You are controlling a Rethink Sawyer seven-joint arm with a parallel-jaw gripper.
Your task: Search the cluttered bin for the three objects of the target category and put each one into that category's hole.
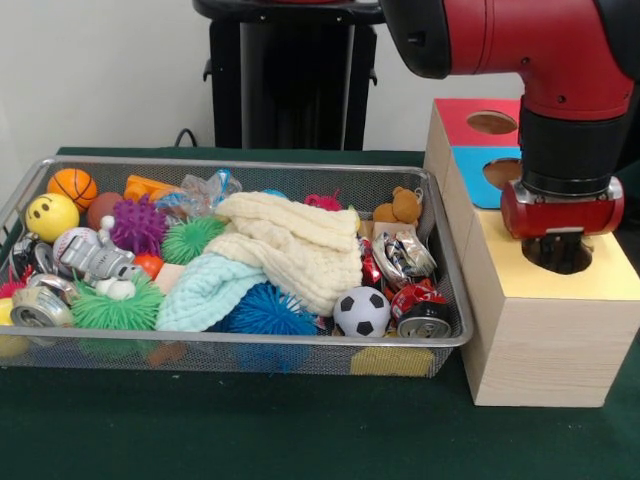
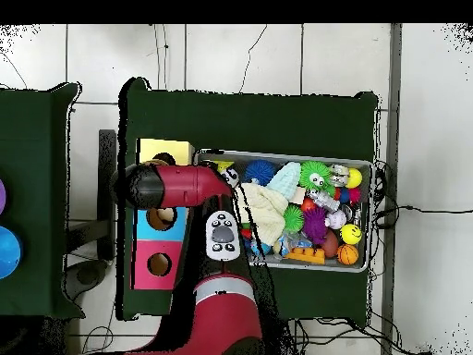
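Observation:
My gripper [image 1: 558,252] hangs straight down over the round hole in the yellow top [image 1: 610,275] of the wooden box, its tip sunk into the dark hole, so nothing of a held object shows. The box also has a blue section [image 1: 478,160] and a red section [image 1: 462,118], each with a hole. The wire bin [image 1: 250,341] to the left holds a soccer ball [image 1: 362,311], a basketball [image 1: 73,186], a smiley ball [image 1: 51,216], spiky balls [image 1: 138,224], crushed cans [image 1: 422,308] and a teddy bear [image 1: 403,207]. In the overhead view the arm [image 2: 152,185] covers the gripper.
A cream knitted cloth [image 1: 295,245] and a mint cloth [image 1: 205,288] lie over the bin's middle, hiding things beneath. A grey toy robot [image 1: 95,257] lies at the left. Seen from overhead, the box [image 2: 164,150] stands left of the bin [image 2: 277,155].

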